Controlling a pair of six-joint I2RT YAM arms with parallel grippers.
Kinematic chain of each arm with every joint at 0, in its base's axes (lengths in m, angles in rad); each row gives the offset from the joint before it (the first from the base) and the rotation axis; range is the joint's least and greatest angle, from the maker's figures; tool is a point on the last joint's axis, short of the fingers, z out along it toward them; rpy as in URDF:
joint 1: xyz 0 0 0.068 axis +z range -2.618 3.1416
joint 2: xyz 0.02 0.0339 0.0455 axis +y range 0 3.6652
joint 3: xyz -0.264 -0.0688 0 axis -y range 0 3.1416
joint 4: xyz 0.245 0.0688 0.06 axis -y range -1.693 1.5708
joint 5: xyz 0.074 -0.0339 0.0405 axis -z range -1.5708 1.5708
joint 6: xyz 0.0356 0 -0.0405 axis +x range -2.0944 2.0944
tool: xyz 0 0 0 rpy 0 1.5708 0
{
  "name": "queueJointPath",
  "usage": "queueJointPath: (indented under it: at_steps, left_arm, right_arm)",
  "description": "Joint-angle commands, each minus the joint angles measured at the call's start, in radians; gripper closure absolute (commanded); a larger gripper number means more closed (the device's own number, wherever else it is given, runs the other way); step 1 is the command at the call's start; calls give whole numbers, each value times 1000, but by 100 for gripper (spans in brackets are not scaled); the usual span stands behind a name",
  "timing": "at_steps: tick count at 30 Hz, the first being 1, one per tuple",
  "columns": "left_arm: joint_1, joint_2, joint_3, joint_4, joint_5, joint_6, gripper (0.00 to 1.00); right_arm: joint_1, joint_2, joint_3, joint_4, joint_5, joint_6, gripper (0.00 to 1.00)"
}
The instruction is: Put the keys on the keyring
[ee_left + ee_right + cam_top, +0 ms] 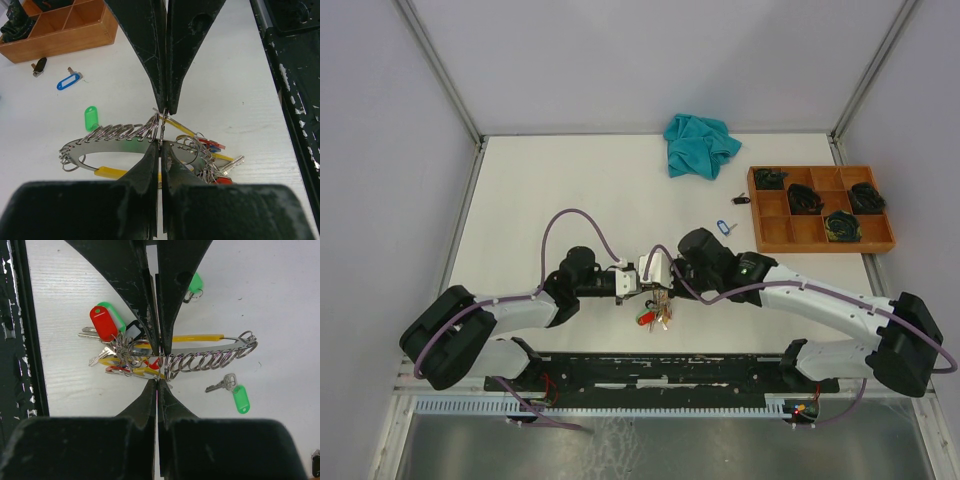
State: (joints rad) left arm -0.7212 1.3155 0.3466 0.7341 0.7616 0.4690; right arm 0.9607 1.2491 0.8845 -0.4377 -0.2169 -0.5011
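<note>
**Both arms meeting over the middle of the bench (pixel 570 190).** You see the two grippers tip to tip, with the keyring (pixel 107 146) between them.

- **Left gripper (pixel 160 148):** its jaws are pressed together on the near side of the keyring, with no gap between the tips.
- **Right gripper (pixel 157 385):** it is likewise clamped tight and pinches the opposite side of the same ring. From the left wrist it comes in from above.
- **Keyring:** it is held flat and long between the two grips, with a row of small split loops strung along its length.
- **Keys (pixel 120 352):** they hang bunched at one end of the ring, on the side nearest the arm bases. Red, yellow and green tags show in the cluster. A yellow sleeve forms part of the ring itself.
- **Green-tagged key (pixel 240 399):** it lies loose on the bench just beside the ring and does not touch it. A second green tag (pixel 196 284) peeks out behind a finger of the left gripper.
- **Blue-tagged key (pixel 68 81):** it lies well apart from the ring, near the wooden tray (pixel 820 247).
- **Teal cloth (pixel 700 145):** it sits crumpled at the far edge of the bench.
</note>
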Motion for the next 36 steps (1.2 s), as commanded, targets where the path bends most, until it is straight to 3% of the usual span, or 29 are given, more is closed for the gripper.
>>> queueJointPath:
  at_steps: [1, 18, 36]
  left_arm:
    - [-23, -23, 35, 124, 41, -5, 97]
    - [-34, -50, 25, 117, 10, 11, 97]
    - [-35, -57, 33, 66, -30, 37, 97]
  right_arm:
    - [15, 35, 49, 99, -58, 20, 99]
    - [-1, 82, 79, 111, -94, 57, 99]
    - [-4, -9, 52, -7, 53, 23, 99]
